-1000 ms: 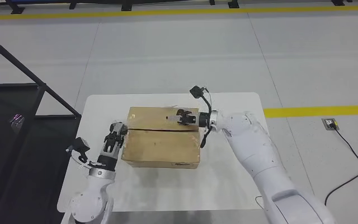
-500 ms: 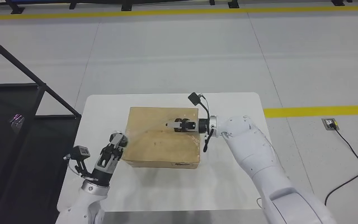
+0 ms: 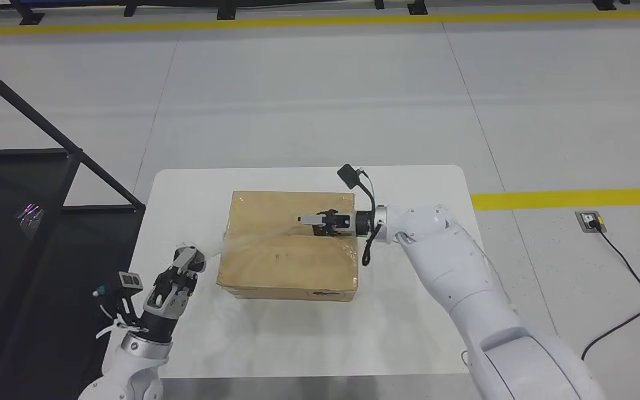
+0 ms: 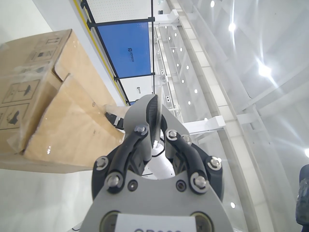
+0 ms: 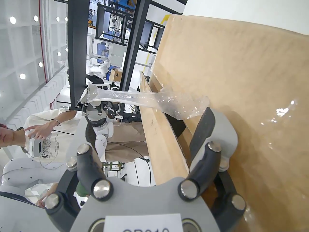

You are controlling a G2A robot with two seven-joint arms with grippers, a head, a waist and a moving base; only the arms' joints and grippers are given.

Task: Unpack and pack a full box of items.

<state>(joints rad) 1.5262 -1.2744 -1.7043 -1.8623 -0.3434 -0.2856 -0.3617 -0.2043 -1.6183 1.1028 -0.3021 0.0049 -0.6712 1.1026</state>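
The left tool (image 4: 155, 113) pinches shut on a clear stretched tape strip (image 5: 135, 97) from the brown cardboard box (image 3: 290, 262) (flaps nearly closed, contents hidden), while the right tool (image 3: 315, 219), spread wide, rests atop it.

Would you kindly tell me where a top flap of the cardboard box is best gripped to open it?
I'd grip the flap's free edge at the centre seam, coming from above: it stands slightly proud there, leaving a gap for one finger.

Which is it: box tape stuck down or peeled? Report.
Partly peeled: the clear tape stretches off the top seam of the box to the left gripper, which is shut on it.
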